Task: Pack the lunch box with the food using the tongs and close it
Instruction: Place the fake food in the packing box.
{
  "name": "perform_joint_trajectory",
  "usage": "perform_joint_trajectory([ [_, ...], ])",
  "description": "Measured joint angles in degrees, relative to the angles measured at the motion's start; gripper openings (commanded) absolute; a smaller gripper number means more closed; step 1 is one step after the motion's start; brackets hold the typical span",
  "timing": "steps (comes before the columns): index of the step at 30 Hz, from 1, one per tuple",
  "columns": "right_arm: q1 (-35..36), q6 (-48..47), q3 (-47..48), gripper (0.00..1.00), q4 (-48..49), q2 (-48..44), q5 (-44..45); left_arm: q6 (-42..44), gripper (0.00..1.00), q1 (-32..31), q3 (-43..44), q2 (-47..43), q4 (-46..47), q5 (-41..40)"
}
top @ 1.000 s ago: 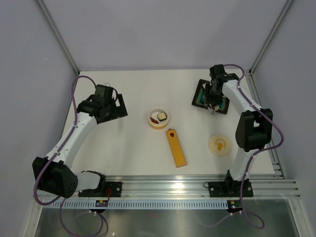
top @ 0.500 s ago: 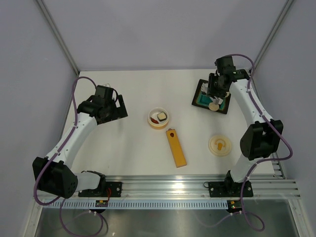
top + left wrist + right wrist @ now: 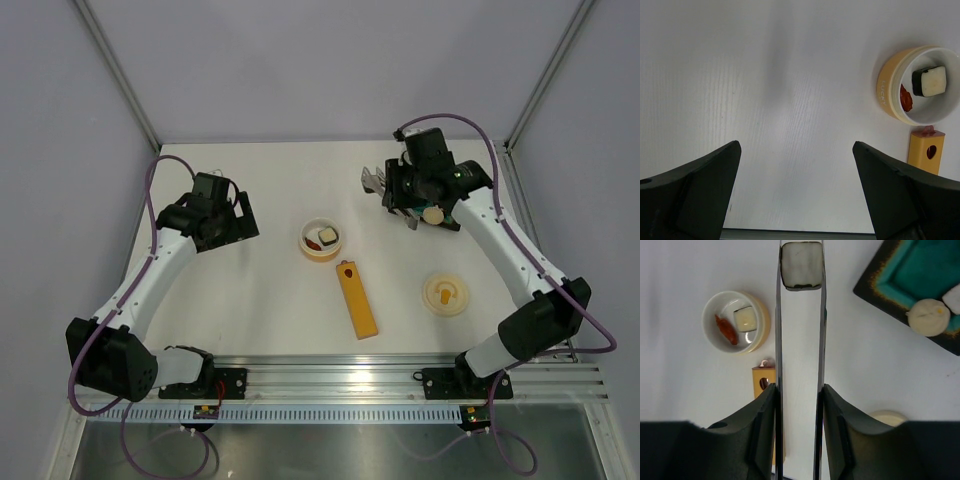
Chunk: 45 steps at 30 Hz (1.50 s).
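The right gripper (image 3: 799, 390) is clamped on the one pair of silver tongs (image 3: 778, 340), pressing its two thin arms nearly parallel. The tong tips pinch one white block (image 3: 801, 265) with a dark rim, held over the bare worktop (image 3: 270, 180) between the black tray (image 3: 867, 290) and the lunch box (image 3: 762, 320), nearer the tray. Five food pieces show in all: the one in the tongs, two in the lunch box and two in the tray. The lunch box, a single round cream-yellow bowl, stands open near the middle of the worktop and holds a dark-sided block with a cream top (image 3: 746, 319) beside a reddish strip (image 3: 726, 329). The one tray, green inside, sits toward the far right corner, mostly hidden under the right arm in the top view. In it lie a round cream piece (image 3: 927, 317) and a white piece (image 3: 954, 297) cut off by the picture's edge. The single lid (image 3: 446, 295), round with an orange mark, lies flat toward the near right of the worktop, well apart from the bowl. One long orange-yellow bar (image 3: 357, 298) lies just on the near side of the bowl, its red-dotted end closest to it. The left gripper (image 3: 795, 145) hangs over the left part of the worktop with its jaws spread wide and nothing between them.
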Motion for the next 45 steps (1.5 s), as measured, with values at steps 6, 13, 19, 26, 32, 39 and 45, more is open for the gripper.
perform_joint_trajectory([
  [6, 9.2, 1.4, -6.2, 0.32, 5.2, -2.7, 1.2, -0.4, 0.99, 0.0, 0.0, 0.0, 0.0, 0.0],
  [13, 16.8, 4.5, -9.4, 0.33, 7.8, -0.2, 2.6, -0.7, 0.99, 0.0, 0.0, 0.0, 0.0, 0.0],
  [19, 21.2, 6.1, -9.8, 0.34, 9.3, 2.6, 3.1, -0.7, 0.99, 0.1, 0.0, 0.0, 0.0, 0.0],
  [26, 22.1, 7.0, -10.4, 0.34, 9.5, 4.4, 3.3, -0.7, 0.99, 0.1, 0.0, 0.0, 0.0, 0.0],
  [32, 22.8, 7.1, -10.9, 0.36, 9.7, 6.0, 5.0, -0.7, 0.99, 0.1, 0.0, 0.0, 0.0, 0.0],
  [39, 23.2, 7.3, -12.1, 0.49, 11.5, 6.1, 7.0, -0.7, 0.99, 0.1, 0.0, 0.0, 0.0, 0.0],
  [45, 23.3, 7.6, -12.1, 0.58, 12.8, 6.1, 7.7, -0.7, 0.99, 0.1, 0.0, 0.0, 0.0, 0.0],
])
